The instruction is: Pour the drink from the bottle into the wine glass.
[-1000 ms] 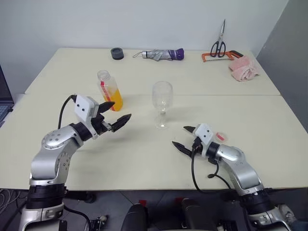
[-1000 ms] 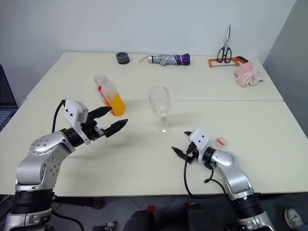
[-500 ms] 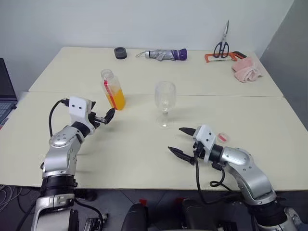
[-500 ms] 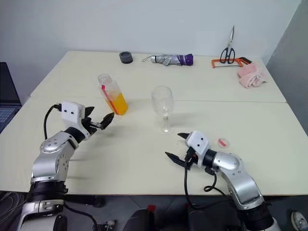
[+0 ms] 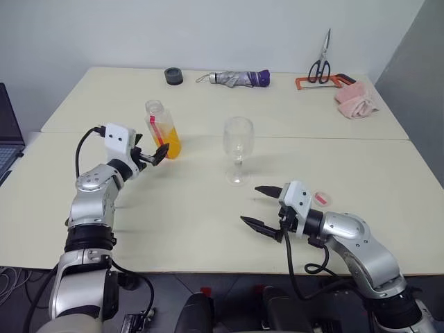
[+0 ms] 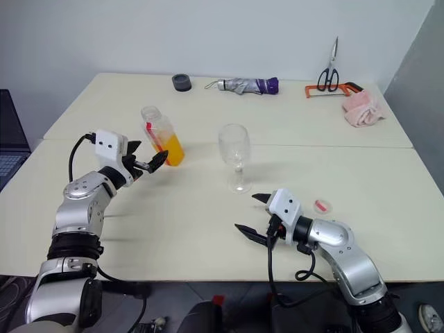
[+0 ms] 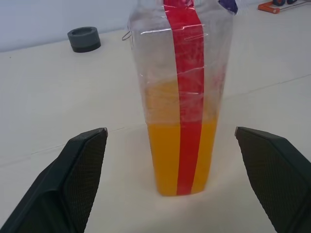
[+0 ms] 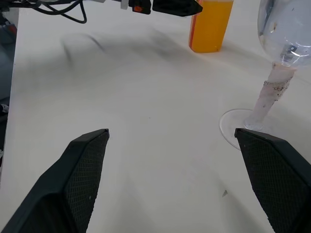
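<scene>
The clear bottle [image 5: 160,127] with a red stripe stands upright and uncapped on the cream table [image 5: 173,208], its lower part holding the orange drink [image 5: 169,146]. My left gripper [image 5: 155,154] is open and level right at the bottle's near side. In the left wrist view its black fingers [image 7: 80,170] flank the bottle [image 7: 182,73], which stands just beyond the tips. The empty wine glass [image 5: 237,139] stands to the right of the bottle. Nearer the front edge, below the glass, my right gripper [image 5: 251,205] hovers open with nothing in it, and its wrist view shows the glass stem [image 8: 274,90].
A small red cap [image 5: 320,198] lies beside my right wrist. Along the far edge lie a black round object [image 5: 173,75], a folded umbrella [image 5: 232,78], scissors [image 5: 319,64], an orange-framed saw [image 5: 320,82] and a pink cloth [image 5: 356,100]. A laptop [image 5: 5,132] sits at the left.
My left gripper has reached forward to the bottle, staying open. The right gripper drew back and rose slightly earlier, then held still. The camera shifted early on.
</scene>
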{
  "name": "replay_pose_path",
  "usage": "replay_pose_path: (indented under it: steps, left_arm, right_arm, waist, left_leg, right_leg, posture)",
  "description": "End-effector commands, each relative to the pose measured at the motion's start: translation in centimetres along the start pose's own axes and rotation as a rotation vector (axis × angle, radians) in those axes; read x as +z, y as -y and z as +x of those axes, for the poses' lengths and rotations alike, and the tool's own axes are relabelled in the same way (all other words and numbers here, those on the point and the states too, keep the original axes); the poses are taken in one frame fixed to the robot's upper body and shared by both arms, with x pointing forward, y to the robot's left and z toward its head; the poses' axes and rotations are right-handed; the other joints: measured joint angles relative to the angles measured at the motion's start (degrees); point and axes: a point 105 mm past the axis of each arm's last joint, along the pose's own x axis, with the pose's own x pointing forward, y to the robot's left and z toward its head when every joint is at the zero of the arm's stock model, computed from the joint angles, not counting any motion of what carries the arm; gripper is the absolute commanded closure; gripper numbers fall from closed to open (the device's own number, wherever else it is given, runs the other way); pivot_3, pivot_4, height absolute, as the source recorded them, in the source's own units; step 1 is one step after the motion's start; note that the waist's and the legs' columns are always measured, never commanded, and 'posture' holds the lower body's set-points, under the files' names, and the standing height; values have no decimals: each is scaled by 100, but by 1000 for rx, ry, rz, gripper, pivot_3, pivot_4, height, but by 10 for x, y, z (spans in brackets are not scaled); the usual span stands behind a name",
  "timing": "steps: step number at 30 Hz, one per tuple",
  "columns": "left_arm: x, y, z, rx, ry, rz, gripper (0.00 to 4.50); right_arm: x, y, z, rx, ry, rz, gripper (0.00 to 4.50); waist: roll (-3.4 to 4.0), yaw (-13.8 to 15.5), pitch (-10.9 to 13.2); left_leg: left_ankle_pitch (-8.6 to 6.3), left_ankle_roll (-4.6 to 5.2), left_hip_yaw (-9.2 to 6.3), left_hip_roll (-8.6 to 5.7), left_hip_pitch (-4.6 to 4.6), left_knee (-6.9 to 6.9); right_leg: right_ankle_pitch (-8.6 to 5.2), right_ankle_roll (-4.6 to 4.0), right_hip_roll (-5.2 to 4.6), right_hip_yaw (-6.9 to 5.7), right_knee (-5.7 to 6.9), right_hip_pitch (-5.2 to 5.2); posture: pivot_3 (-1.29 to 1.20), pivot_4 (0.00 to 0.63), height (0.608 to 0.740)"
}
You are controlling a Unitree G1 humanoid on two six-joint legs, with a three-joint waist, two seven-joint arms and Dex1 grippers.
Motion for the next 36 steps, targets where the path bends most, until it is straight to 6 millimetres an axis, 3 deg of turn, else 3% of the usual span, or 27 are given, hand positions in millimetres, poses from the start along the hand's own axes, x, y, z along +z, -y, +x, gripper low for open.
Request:
replay_pose_path:
  steps: [1,13,16,23,30,36]
  left_arm:
    - [18,-2,6,-14,50,42,0]
    - [32,-6,26,-25,77,38,0]
    - [33,-7,29,-23,80,29,573]
    - [32,-3,34,-37,85,9,2588]
    - [37,10,36,-86,113,15,2738]
    - [56,43,35,-210,174,93,2739]
  right_arm:
    - [14,-3,0,7,36,-48,79]
    - [14,-1,0,2,34,-65,79]
    - [14,-2,0,0,35,-67,0]
    - [14,-2,-1,-5,33,-72,0]
    - [26,3,-6,-41,73,-97,0]
    - [52,7,-17,-72,134,-102,0]
  waist:
    - [0,0,0]
    - [-1,-1,0]
    - [-1,-2,0]
    - [-1,-3,0]
    - [-1,0,0]
    - [-2,4,1]
  left_leg:
    - [0,0,0,0,0,0]
    - [0,0,4,-1,-4,1]
    - [0,0,7,-2,-5,2]
    - [0,0,8,-2,-5,3]
    - [1,-1,8,-2,-7,4]
    - [2,-3,1,-2,-16,7]
  right_leg:
    - [0,0,0,0,0,0]
    - [0,0,1,-5,-3,0]
    - [0,0,1,-6,-4,0]
    - [0,0,1,-7,-3,-1]
    - [0,0,1,-7,-1,-1]
    - [0,0,-3,-10,-5,-2]
  posture:
    - [0,150,740]
    - [0,150,740]
    - [0,150,740]
    - [0,150,740]
    - [0,150,740]
    - [0,150,740]
